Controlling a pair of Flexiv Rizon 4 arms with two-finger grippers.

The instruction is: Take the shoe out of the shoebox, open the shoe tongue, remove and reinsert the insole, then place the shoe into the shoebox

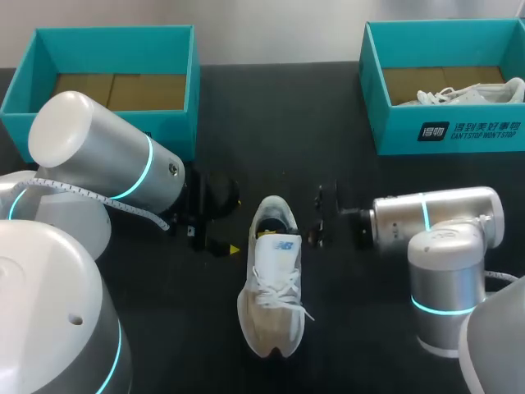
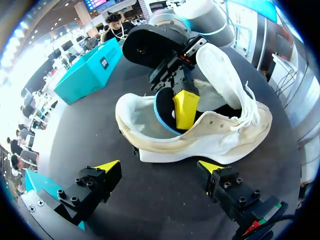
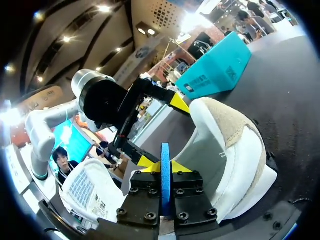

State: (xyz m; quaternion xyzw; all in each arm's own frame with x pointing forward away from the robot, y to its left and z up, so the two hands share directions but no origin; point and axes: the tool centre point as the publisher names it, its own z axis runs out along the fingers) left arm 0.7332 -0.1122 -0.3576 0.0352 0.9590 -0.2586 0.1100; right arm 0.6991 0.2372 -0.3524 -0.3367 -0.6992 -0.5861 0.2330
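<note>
Bulky white links of the left arm (image 1: 107, 164) fill the table's near left corner in the head view. Past them the shoe (image 1: 275, 287) lies mid-table on its sole, toe to the near edge, heel to the far edge, outside both boxes. One box (image 1: 184, 90) sits at the far left corner. The other box (image 1: 447, 131), at the far right corner, holds a second shoe (image 1: 467, 93).

The left gripper (image 2: 159, 165) stands spread just beside the shoe's heel, touching nothing. The right gripper (image 3: 165, 167) is pressed together on the blue insole (image 3: 165, 155), pinching its thin edge.

The risk, as I judge it, is that the shoe has no brace. A pull on the insole could drag or tip the shoe rather than free the insole. So narrow an edge could also slip from the pads or catch under the tongue (image 2: 220, 70).

From the head view the pinch cannot be made out, since both grippers are dark shapes flanking the heel. The right wrist view shows the insole between its own tips. The left wrist view shows a yellow finger down inside the heel opening and the tongue lifted clear. Only the head view places the boxes.
</note>
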